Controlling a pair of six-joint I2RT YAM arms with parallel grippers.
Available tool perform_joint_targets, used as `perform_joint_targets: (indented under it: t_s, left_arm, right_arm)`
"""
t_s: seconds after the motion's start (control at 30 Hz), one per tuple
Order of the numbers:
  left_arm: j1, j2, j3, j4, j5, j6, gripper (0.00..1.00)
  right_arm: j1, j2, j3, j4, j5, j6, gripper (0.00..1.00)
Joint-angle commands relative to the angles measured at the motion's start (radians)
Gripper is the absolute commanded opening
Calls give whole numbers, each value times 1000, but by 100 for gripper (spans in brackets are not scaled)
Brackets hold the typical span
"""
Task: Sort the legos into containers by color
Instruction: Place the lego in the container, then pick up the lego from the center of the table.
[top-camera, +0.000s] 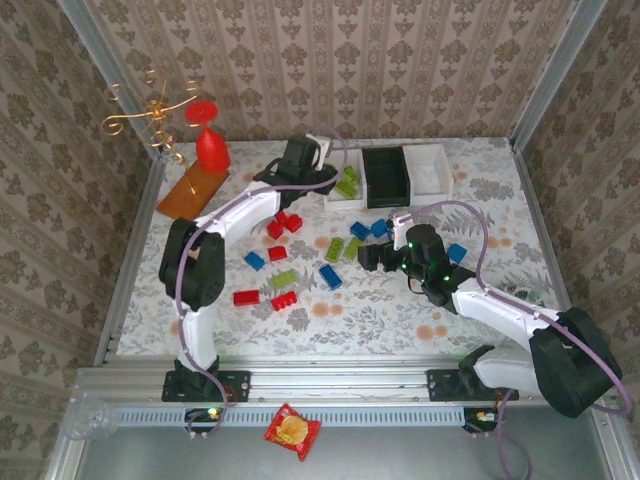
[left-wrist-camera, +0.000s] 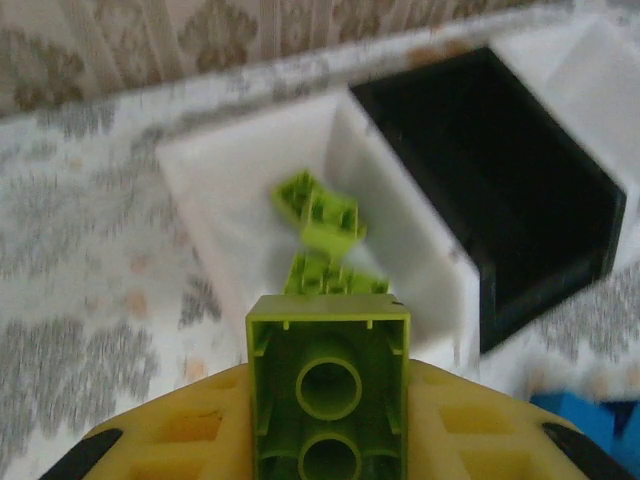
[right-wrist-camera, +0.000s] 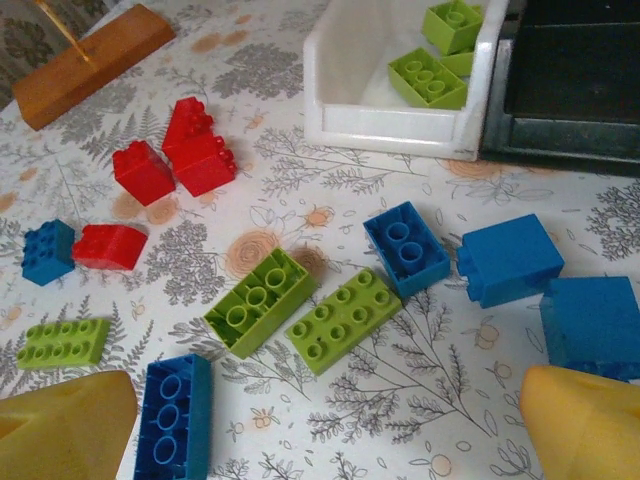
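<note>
Left end effector (left-wrist-camera: 328, 448) clamped on lime green lego (left-wrist-camera: 328, 370) above left white bin (left-wrist-camera: 225, 190); right end effector (right-wrist-camera: 320, 425) fingers apart over loose legos (right-wrist-camera: 343, 318) on desk (right-wrist-camera: 480, 365).

orange wedge (top-camera: 192, 191), red cone figure (top-camera: 212, 150), snack packet (top-camera: 292, 431)

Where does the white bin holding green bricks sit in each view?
Top external: white bin, upper centre.
Left wrist: white bin, centre, behind the held green brick.
Right wrist: white bin, top edge, right of centre.
Shared landmark: the black bin along its right side.
</note>
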Motion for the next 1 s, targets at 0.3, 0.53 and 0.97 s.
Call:
perform_joint_targets:
  t_s: [0.3, 0.53, 0.97]
  left_arm:
    - [-2, 375, 502, -201, -123, 52, 43]
    - [-10, 307, 481, -239, -132, 50, 65]
    - [-85, -278, -407, -121, 56, -49, 71]
  right_arm:
    - [3, -29, -8, 7, -2, -8, 99]
    - [3, -35, -9, 1, 11, -8, 99]
    - [3, -96, -38, -6, 115, -9, 99]
